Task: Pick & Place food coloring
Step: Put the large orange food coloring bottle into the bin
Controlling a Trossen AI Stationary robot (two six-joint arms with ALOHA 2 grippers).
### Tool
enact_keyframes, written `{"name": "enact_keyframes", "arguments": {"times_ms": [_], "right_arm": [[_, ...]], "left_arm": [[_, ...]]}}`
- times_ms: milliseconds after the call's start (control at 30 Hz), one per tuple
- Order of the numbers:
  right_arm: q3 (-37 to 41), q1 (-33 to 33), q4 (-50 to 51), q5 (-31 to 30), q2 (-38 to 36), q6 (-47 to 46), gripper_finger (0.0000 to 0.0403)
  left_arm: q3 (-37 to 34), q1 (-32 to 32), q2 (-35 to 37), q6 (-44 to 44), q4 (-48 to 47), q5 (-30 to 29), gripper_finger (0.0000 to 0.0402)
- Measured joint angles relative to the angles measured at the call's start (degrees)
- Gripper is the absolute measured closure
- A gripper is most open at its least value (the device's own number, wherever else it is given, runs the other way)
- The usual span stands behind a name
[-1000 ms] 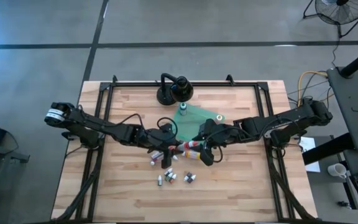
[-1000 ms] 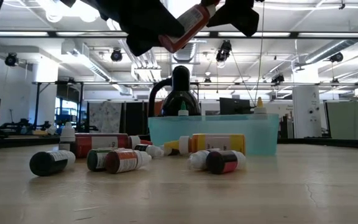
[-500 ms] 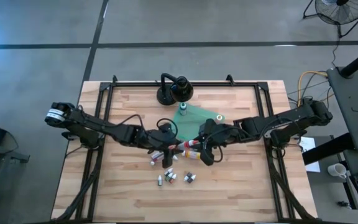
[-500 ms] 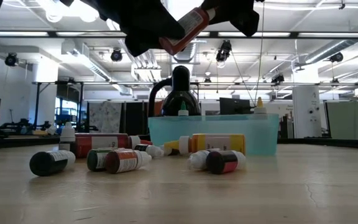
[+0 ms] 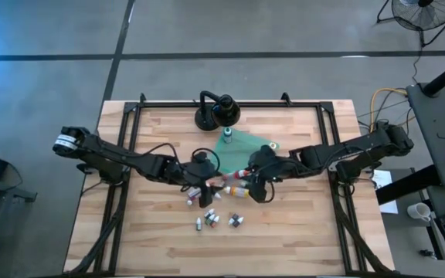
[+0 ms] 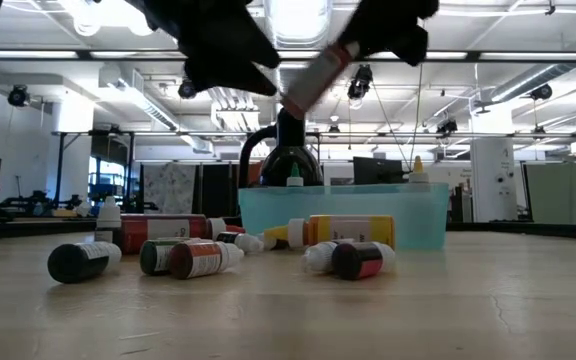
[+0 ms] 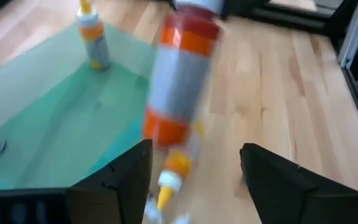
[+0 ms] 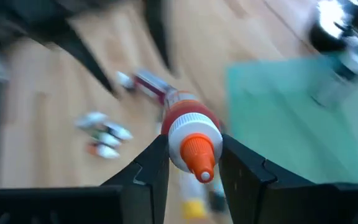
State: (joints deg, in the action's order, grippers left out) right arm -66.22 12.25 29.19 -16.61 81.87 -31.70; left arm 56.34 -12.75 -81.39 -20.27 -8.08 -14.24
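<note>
Orange-capped food coloring bottle (image 8: 190, 140), whitish body with red and orange bands, is clamped between the right claw's (image 8: 191, 163) two dark fingers, held in the air above the wooden slat table (image 5: 300, 232) near its middle. In the low view the bottle hangs tilted, well clear of the tabletop. Left claw (image 7: 194, 171) sits just beside it, fingers spread wide apart with nothing between them; the held bottle shows just past its fingertips in the left wrist view. Rest of the small food coloring bottles (image 6: 193, 257) lie scattered on their sides on the table below and just in front of both claws. Green open-topped bin lies just behind the claws, with two small bottles, one green-tipped and one yellow-tipped, standing upright in it. Black round-based stand (image 5: 215, 113) is at the table's far edge, behind the bin.
</note>
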Motion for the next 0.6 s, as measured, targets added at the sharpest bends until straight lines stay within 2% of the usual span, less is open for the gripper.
{"name": "enact_keyframes", "arguments": {"times_ms": [133,267,400,533,600], "right_arm": [[0.0,-1.97,9.66,-1.02,-0.02,-3.71,0.0295],[0.0,-4.08,15.27,-1.19,-0.07,-5.8,0.0295],[0.02,-7.08,19.5,-0.59,-0.03,-8.36,0.0295],[1.25,-9.62,19.95,5.95,0.62,-8.42,0.0295],[2.29,-9.83,19.9,7.35,1.29,-8.44,0.0295]], "left_arm": [[-0.32,-0.32,2.49,-5.49,-7.37,-1.78,0.0184],[-0.44,-0.65,3.49,-9.3,-12.86,-4.45,0.0184],[-0.55,-0.83,3.54,-11.08,-13.5,-5.15,0.0184],[-1.48,-0.81,3.54,-12.17,-13.31,-5.27,0.0184],[-1.98,-0.81,3.54,-12.55,-13.35,-5.27,0.0184]]}}
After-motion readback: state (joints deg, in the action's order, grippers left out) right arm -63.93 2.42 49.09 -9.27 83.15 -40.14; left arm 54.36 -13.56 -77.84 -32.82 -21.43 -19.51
